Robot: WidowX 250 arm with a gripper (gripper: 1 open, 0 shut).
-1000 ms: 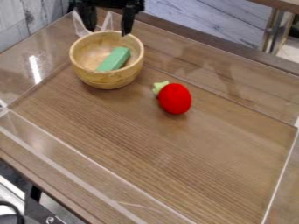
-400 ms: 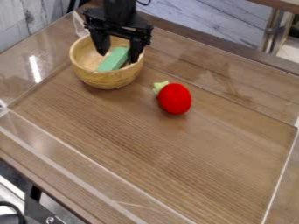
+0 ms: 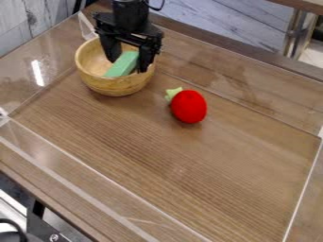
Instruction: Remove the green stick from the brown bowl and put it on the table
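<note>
Wood-grain table fills the frame. Bowl, upper left, contains the stick, lying tilted against the inner wall. Gripper is seen above it, fingers spread, nothing pinched. A tipped bowl is risked if a finger catches the rim; a strawberry toy sits nearby.

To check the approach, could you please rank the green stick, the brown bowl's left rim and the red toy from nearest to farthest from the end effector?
1. green stick, between the open end effector fingers.
2. brown bowl left rim, left of it.
3. red toy, lower right on the table.
</note>
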